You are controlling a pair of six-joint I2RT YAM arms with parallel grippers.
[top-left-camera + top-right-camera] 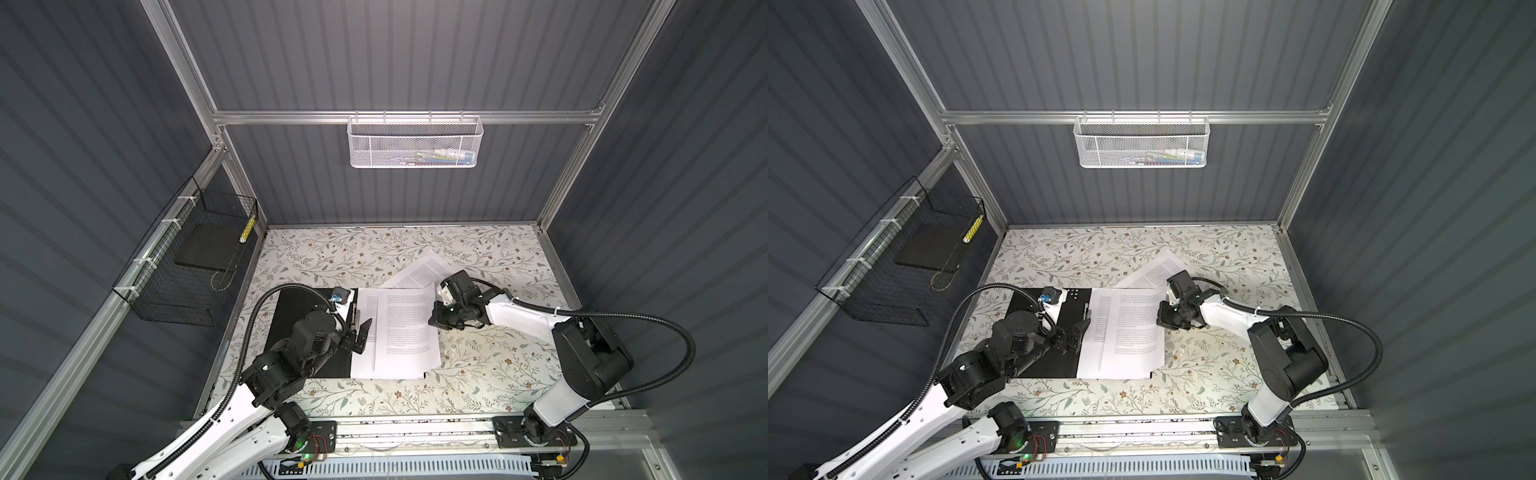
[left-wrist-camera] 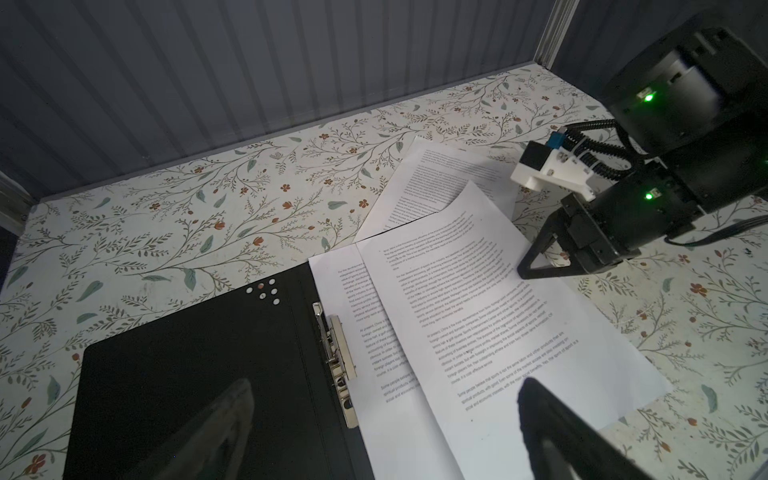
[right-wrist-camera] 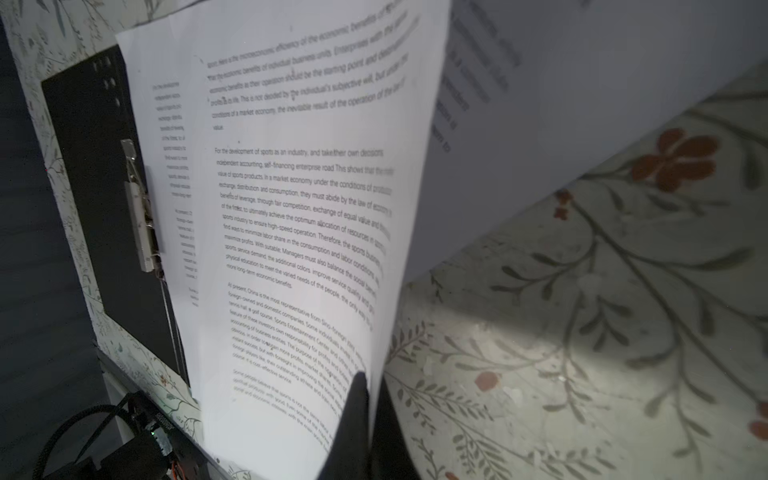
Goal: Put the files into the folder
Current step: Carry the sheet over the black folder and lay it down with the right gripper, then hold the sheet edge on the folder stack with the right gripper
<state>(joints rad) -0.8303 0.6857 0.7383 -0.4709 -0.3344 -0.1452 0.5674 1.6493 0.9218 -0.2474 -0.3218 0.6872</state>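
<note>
The folder (image 1: 305, 332) (image 2: 187, 374) lies open on the table, black inside up, its metal clip (image 2: 338, 357) along the spine. Printed white files (image 1: 399, 336) (image 1: 1125, 332) lie overlapping on its right half. Another sheet (image 1: 424, 270) (image 2: 436, 183) lies askew behind them. My right gripper (image 1: 434, 320) (image 1: 1160, 318) (image 3: 372, 386) is shut on the right edge of the top sheet (image 2: 478, 311) (image 3: 299, 208), which curves up off the table there. My left gripper (image 1: 362, 336) (image 1: 1080, 332) (image 2: 384, 384) hovers open over the clip and the sheets' left edge, holding nothing.
A black wire basket (image 1: 187, 266) holding a dark slab (image 1: 203, 245) hangs on the left wall. On the back wall's rail hangs a white mesh basket (image 1: 415, 141). The flowered table (image 1: 498, 361) ends at walls on three sides and at a rail (image 1: 415, 428) in front.
</note>
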